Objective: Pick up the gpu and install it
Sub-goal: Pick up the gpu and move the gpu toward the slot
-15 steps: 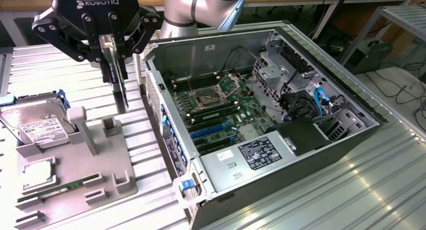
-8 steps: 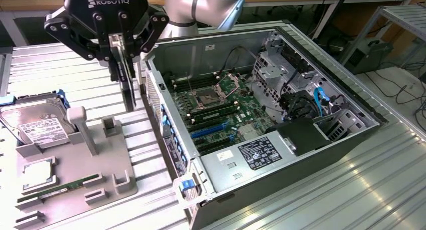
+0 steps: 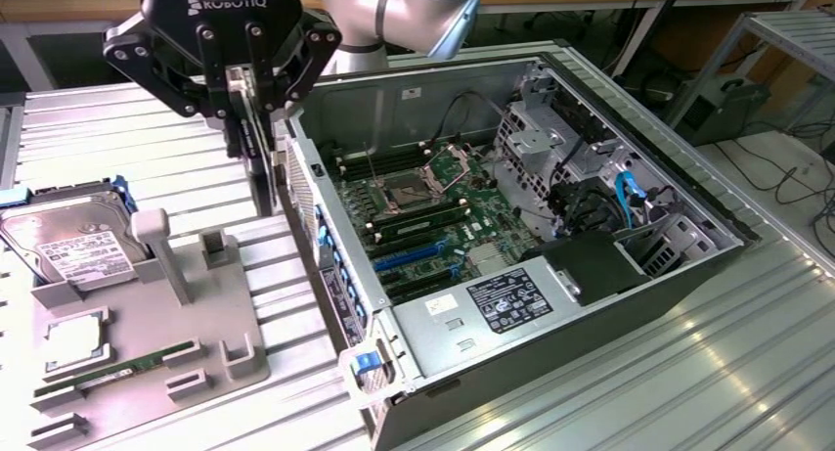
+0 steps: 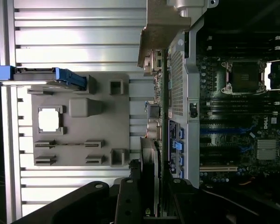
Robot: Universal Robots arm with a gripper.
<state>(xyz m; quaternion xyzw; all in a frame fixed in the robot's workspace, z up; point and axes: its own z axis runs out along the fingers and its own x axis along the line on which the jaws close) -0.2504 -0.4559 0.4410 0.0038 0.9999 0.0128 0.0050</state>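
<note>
My gripper [image 3: 250,104] is shut on the gpu [image 3: 262,167], a thin dark card that hangs edge-on below the fingers. It is in the air over the gap between the grey parts holder [image 3: 156,324] and the open computer case [image 3: 391,99]. In the wrist view the gpu [image 4: 159,140] runs away from the gripper [image 4: 151,198], and its silver bracket [image 4: 163,32] is at the far end. It hovers just outside the case wall, beside the motherboard [image 4: 233,121]. The expansion slots [image 3: 411,260] lie inside the case toward its near end.
The grey holder carries a hard drive [image 3: 72,241] with blue rails, a processor chip [image 3: 72,343] and a green RAM stick [image 3: 124,366]. Inside the case are a CPU socket [image 3: 405,187], cables [image 3: 627,202] and a silver-grey power supply [image 3: 593,265]. Ribbed metal tabletop [image 3: 679,373] surrounds everything.
</note>
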